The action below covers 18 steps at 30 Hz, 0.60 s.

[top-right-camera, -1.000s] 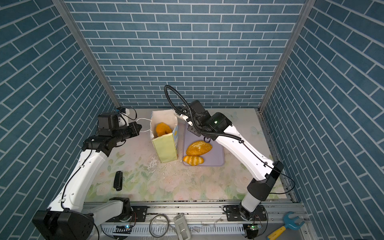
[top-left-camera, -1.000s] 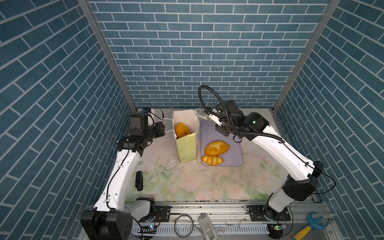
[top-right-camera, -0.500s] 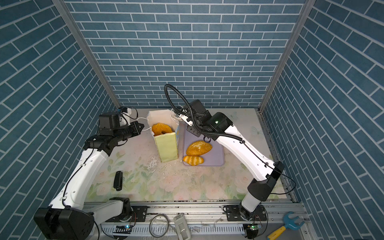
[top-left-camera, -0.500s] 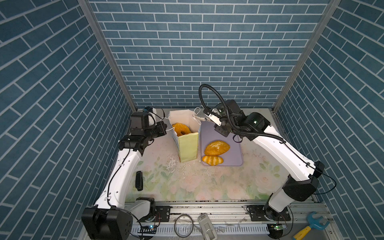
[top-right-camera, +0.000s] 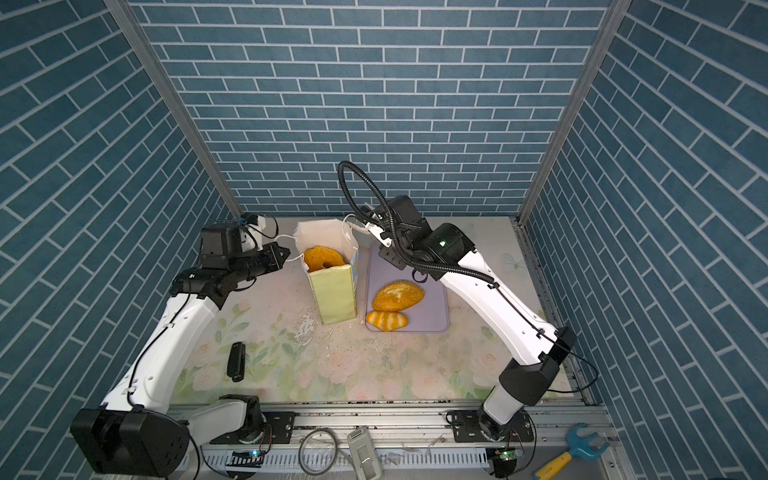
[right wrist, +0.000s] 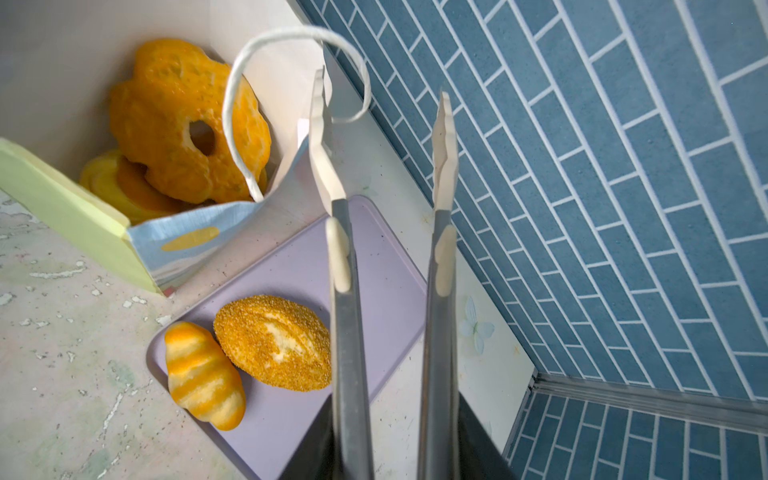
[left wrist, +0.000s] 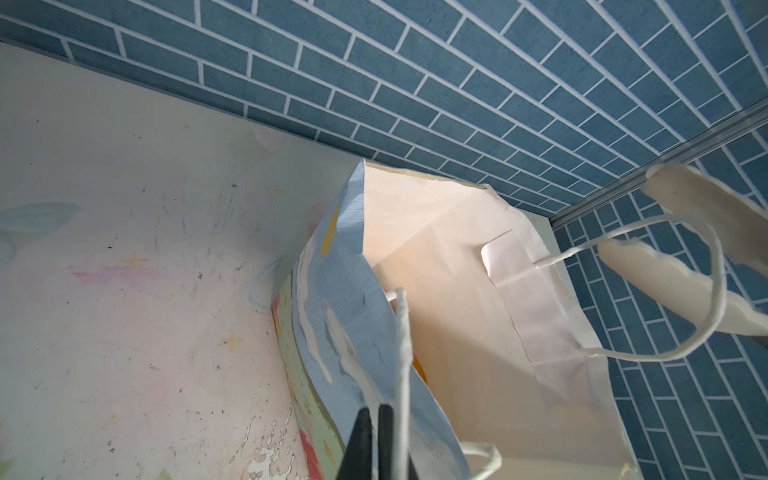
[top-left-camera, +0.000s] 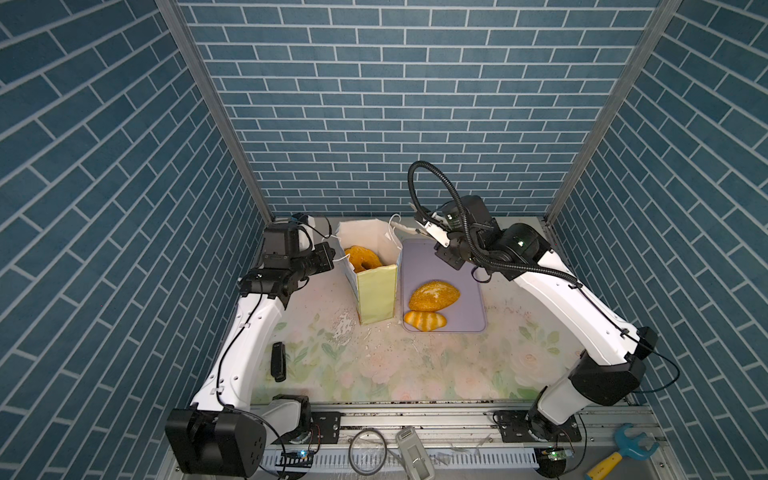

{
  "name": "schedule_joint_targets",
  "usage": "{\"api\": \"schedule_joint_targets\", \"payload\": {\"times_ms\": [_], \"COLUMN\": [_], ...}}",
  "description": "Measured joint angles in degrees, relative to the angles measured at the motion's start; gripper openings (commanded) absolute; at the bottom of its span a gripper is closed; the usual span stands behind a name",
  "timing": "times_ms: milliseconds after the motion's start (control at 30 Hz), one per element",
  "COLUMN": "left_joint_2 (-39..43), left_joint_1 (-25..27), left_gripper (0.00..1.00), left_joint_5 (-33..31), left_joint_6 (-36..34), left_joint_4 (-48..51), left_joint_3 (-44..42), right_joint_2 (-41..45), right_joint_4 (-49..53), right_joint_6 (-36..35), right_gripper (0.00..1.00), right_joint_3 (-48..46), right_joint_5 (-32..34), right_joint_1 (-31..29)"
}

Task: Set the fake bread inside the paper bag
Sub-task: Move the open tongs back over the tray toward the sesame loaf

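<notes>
Paper bag standing upright at 12 o'clock on the floral worktop, its mouth spread wide in both top views. A twisted ring lies uppermost inside. The right wrist view shows a further yellow piece beneath it.

Just beside the bag, at its 3 o'clock, a lilac tray carries the bread not yet bagged. This is a seeded loaf and, touching it at its 7 o'clock, a striped roll.

Left hand at 9 o'clock of the bag mouth, clenched. A taut handle cord runs alongside its dark fingers. Whether the cord is pinched between them cannot be told.

Right hand at 2 o'clock of the mouth, released, with nothing between its long, pale-tipped fingers. One fingertip passes through the opposite handle loop.
</notes>
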<state>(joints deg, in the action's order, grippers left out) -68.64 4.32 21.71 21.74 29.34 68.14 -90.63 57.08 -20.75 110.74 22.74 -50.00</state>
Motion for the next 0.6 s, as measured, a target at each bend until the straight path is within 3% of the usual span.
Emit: {"api": "schedule_joint_targets", "payload": {"times_ms": [367,600], "left_joint_2": [-2.14,-2.25], "left_joint_1": [0.0,-0.24], "left_gripper": [0.08,0.08], "left_joint_5": [-0.02,0.02], "left_joint_6": [-4.15,-5.27], "left_joint_4": [4.24,5.35], "left_joint_3": [4.31,4.61], "right_joint_2": [9.22,13.75], "right_joint_4": [3.1,3.91], "right_joint_6": [6.08,12.87], "right_gripper": [0.38,0.38], "right_joint_3": [-10.8,-22.75], "right_joint_5": [0.04,-2.49], "right_joint_1": [1.05,8.98]}}
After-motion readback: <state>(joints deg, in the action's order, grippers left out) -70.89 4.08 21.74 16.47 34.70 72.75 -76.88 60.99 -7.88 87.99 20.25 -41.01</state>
